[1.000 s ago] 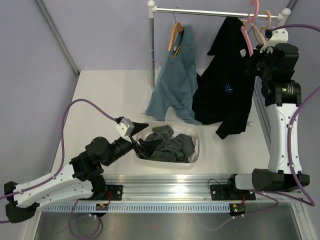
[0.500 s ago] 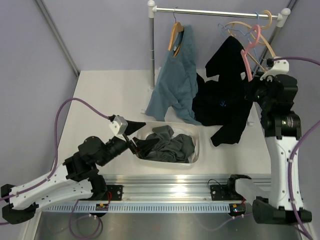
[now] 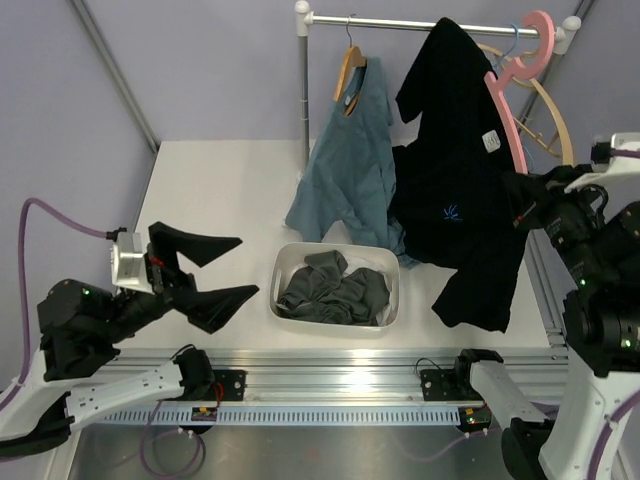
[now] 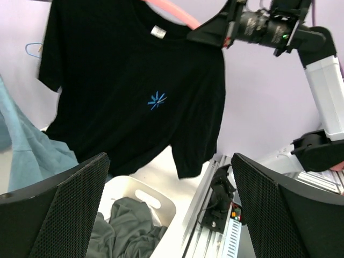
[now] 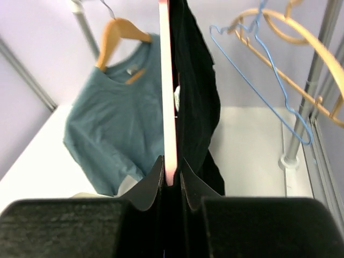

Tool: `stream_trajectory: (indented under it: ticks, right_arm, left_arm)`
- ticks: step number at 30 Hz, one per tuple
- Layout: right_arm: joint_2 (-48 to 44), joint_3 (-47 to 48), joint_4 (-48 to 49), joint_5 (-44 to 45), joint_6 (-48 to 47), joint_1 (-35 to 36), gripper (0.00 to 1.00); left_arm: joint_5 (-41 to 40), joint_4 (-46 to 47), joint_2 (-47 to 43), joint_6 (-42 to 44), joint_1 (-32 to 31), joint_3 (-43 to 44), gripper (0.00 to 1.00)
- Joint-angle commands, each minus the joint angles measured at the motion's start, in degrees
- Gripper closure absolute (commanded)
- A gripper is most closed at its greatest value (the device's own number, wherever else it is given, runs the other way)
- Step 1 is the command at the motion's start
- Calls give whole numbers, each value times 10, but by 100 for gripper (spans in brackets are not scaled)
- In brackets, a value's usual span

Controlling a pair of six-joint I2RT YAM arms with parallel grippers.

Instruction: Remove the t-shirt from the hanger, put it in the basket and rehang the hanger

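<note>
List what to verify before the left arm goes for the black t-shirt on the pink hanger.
1. Right claw shut on the hanger: ok.
2. T-shirt hanging on the hanger, its length loose below: ok.
3. Left claw open: ok.
4. Left claw touching the T-shirt: not ok, it hovers apart from it, left of the bin.
5. Hanger's hook clear of the rail: cannot tell.
</note>
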Motion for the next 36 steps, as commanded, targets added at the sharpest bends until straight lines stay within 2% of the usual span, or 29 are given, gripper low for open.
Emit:
stream_trajectory:
  ticks: [1,8,14,17,18,20,21,24,29,30,33,36]
  right_arm:
    - [-50,87,35,-68,9,0,100]
    - [-71,167,-23,-59,-5,0,100]
    - [-93,167,-30,-133,30,0,100]
    - [-103,156,-16,-233,44,0,100]
    - [-103,158,-13,-298,54,0,100]
    - [-109,156,22,-368,80,0,100]
    - [-112,145,65,-430,113,0,100]
    - [-126,138,97,-488,153,0,100]
    - [-155,87,64,-506,120,0,100]
    - [-157,70,11,-496,81,0,100]
    - [-182,-1,-64,-453,23,0,100]
    - [-213,-91,-70,-401,24,0,100]
  left_arm:
    - [26,-65,-24,18,-3,25,1]
    - [1,-87,-78,29,-2,26,1]
    - [11,-116,-68,32,-3,46,1]
    - [21,-129,-67,31,-3,53,1]
    - [26,-132,-67,31,-3,55,1]
    - [38,-143,-69,35,-3,63,1]
    - [42,-146,-72,36,-3,66,1]
    - [45,-155,-84,41,-3,81,1]
    - [38,-157,-98,47,-2,99,1]
    - [36,-159,-98,47,-3,105,1]
    - [30,-160,-90,55,-3,114,1]
    - [31,-159,-71,70,-3,122,1]
